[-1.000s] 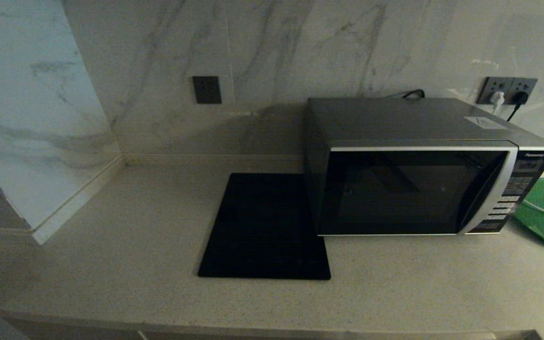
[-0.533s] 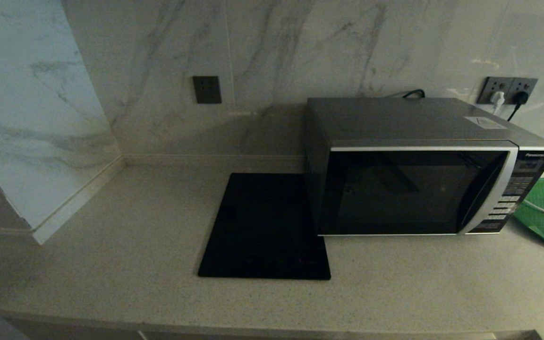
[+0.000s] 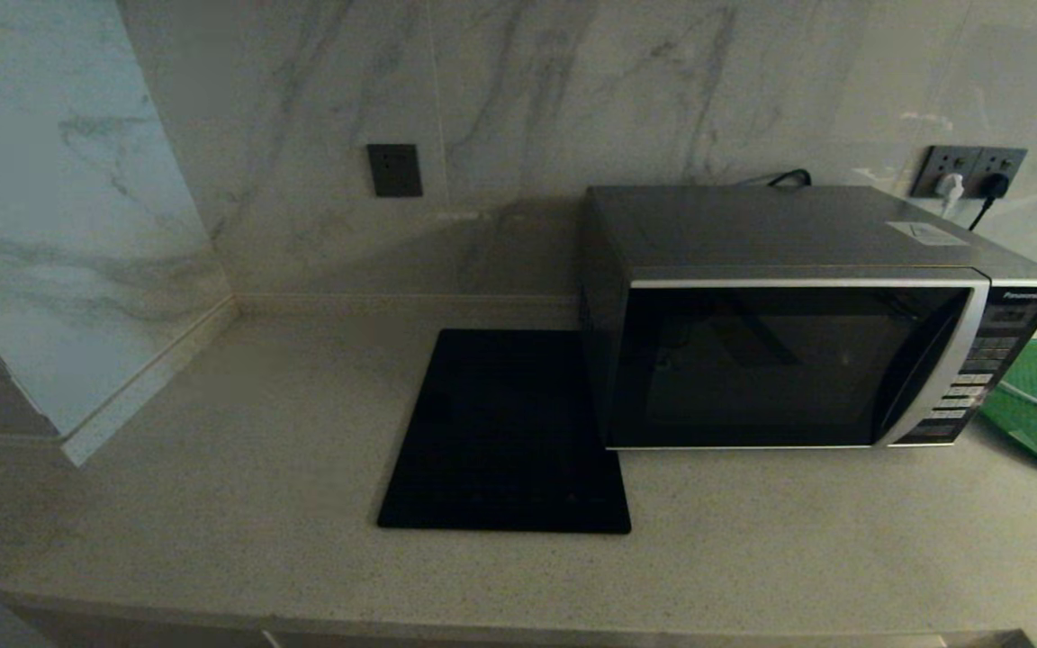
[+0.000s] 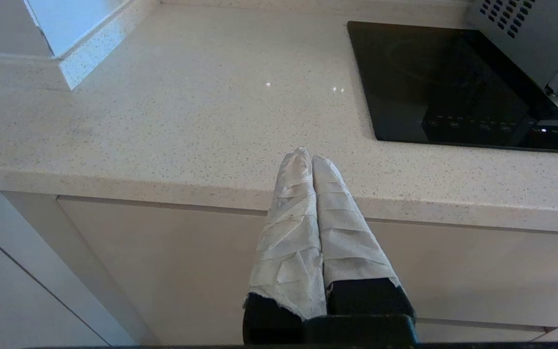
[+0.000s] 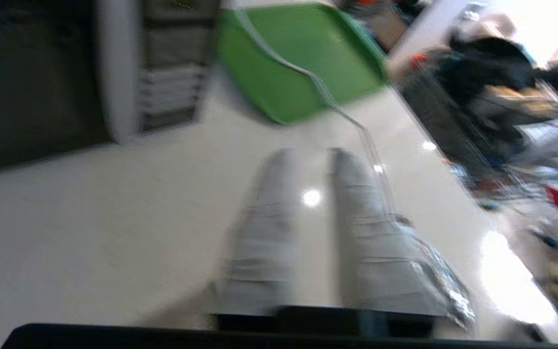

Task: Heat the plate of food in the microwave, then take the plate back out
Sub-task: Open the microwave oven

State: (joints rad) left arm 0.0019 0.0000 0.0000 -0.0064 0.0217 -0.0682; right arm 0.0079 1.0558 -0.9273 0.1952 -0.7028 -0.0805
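The silver-grey boxy microwave (image 3: 798, 360) stands shut on the speckled counter (image 3: 257, 468); no plate of food shows, perhaps inside. The right gripper (image 5: 310, 167), slightly parted and empty, should approach the door squarely. The left gripper (image 4: 308, 160) hangs closed, empty, below the counter edge.

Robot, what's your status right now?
Left gripper shut, empty, at counter edge. Right gripper open, empty, near green tray. Microwave door closed; plate unseen.

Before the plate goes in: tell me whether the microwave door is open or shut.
Shut. In the head view the microwave has its dark glass door flush with the front, silver trim unbroken, no gap showing.
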